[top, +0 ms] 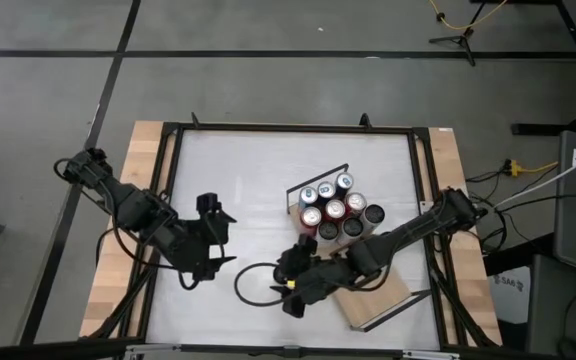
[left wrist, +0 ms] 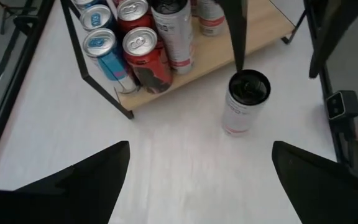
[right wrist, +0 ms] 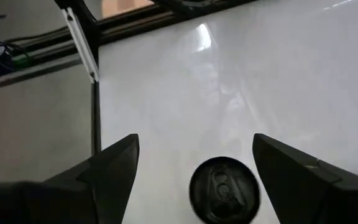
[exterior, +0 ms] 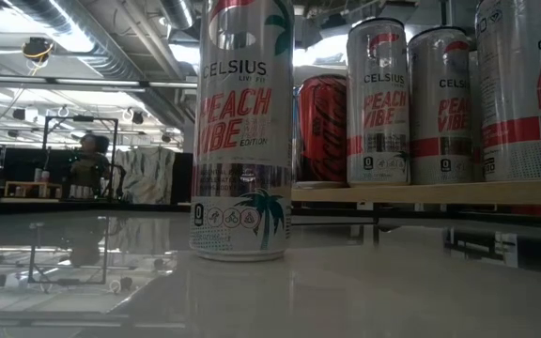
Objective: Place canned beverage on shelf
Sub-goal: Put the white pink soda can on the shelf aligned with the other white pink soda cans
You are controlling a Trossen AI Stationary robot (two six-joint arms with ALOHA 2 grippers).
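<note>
Item: canned beverage [exterior: 240, 131], a tall white can printed with peach lettering, black lid, upright on the white counter [top: 258, 180] at centre-left of the low view, just beside the shelf [top: 378, 297] and not on it. Item: shelf, a light-wood board with black wire rails, right of centre in the high view, carrying a cluster of upright cans [top: 334, 211], red, blue and white. Item: my right jaws [right wrist: 194, 163], standing wide, one finger to either side above the can's lid at the bottom of my right wrist view, not touching it. Item: my left jaws [top: 211, 237], wide and empty, left of centre in the high view, well apart from the can.
</note>
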